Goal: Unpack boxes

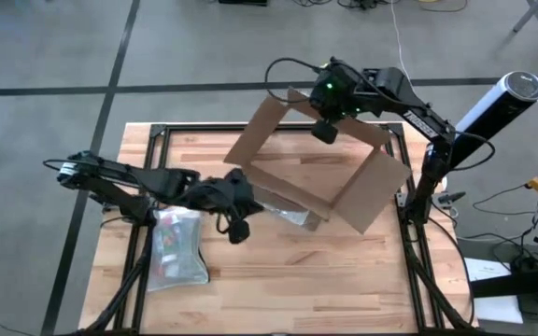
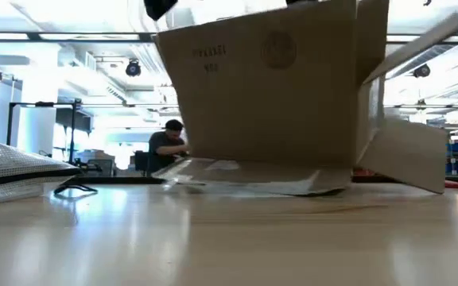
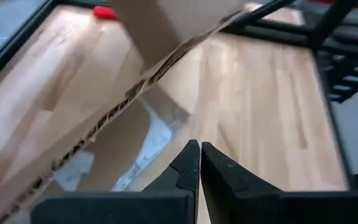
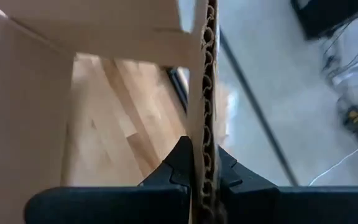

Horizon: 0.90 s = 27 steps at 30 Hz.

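Note:
The brown cardboard box (image 1: 306, 173) stands open and tilted at the table's far middle, its flaps spread left and right. In the low view the box (image 2: 269, 95) fills the middle. My right gripper (image 1: 325, 133) is shut on its far side. Clear tape clings to a flap at the box's near lower edge. My left gripper (image 1: 241, 233) hovers shut just off the box's near left corner, by that flap (image 3: 157, 134), with nothing between its fingers (image 3: 185, 165). My right gripper pinches a cardboard panel at the box's far side between its two fingers, on the cut corrugated edge (image 4: 205, 124). The fingers come from above and the far side, slanting down, one on each face. The box hangs tilted, the taped flap at its near lower edge (image 2: 253, 165).
A translucent mesh pouch (image 1: 177, 247) with small items lies at the near left, in the low view at the left edge (image 2: 6, 167). A small red object (image 3: 104, 11) lies beyond the box. Black frame rails (image 1: 409, 233) edge the table. Bare wood lies near and right.

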### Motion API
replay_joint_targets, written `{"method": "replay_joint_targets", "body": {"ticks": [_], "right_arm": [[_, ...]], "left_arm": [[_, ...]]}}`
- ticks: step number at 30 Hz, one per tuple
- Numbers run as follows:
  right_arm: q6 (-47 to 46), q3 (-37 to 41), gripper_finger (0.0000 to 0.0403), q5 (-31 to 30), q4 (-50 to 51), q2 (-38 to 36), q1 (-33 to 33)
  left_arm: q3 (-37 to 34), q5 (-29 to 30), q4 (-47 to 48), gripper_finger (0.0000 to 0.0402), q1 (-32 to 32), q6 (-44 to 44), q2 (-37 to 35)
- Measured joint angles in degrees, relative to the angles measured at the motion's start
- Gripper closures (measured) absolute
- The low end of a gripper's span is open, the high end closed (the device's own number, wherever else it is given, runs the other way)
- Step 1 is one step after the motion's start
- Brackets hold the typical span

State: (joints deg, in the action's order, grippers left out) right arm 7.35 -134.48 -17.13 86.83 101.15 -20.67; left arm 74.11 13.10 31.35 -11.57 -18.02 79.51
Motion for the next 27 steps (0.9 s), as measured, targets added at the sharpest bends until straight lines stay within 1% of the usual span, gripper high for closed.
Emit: {"method": "replay_joint_targets", "body": {"ticks": [3,4,7,10,12,15,19,23,27], "right_arm": [[0.5,-0.52,0.0403,-3.83,-0.38,-1.3,2.89],[0.76,-0.52,0.0403,-4.93,-0.4,-1.49,3.62],[0.84,-0.55,0.0403,-7.04,-0.5,-1.73,5.17],[0.08,-0.52,0.0403,-7.54,-0.55,-2.0,6.24],[-0.48,-0.52,0.0403,-8.02,-0.57,-2.48,7.28],[-1.63,-0.52,0.0403,-8.55,-1.47,-3.0,9.6],[-4.04,-0.52,0.0403,-8.22,-2.56,-3.31,14.48],[-7.88,-0.46,0.0403,-6.38,-2.24,-2.81,20.0],[-12.14,0.7,0.0403,-3.97,-0.52,-1.41,24.22]], "left_arm": [[-0.02,2.99,-1.59,0.0402,0.07,-0.29,2.14],[-0.02,3.03,-2.68,0.0402,0.09,-0.29,2.66],[-0.02,-0.79,-6.78,0.0402,0.26,-0.09,4.16],[0.0,-4.39,-7.84,0.0402,0.09,-0.29,6.49],[0.0,-5.57,-7.86,0.0402,0.09,-1.1,8.2],[0.0,-5.62,-9.51,0.0402,0.13,-1.92,10.96],[0.0,-5.67,-15.56,0.0402,0.29,-2.69,15.78],[0.0,-5.61,-22.7,0.0402,0.87,-5.34,21.19],[-0.07,-2.17,-23.49,0.0402,0.92,-8.77,25.34]]}}
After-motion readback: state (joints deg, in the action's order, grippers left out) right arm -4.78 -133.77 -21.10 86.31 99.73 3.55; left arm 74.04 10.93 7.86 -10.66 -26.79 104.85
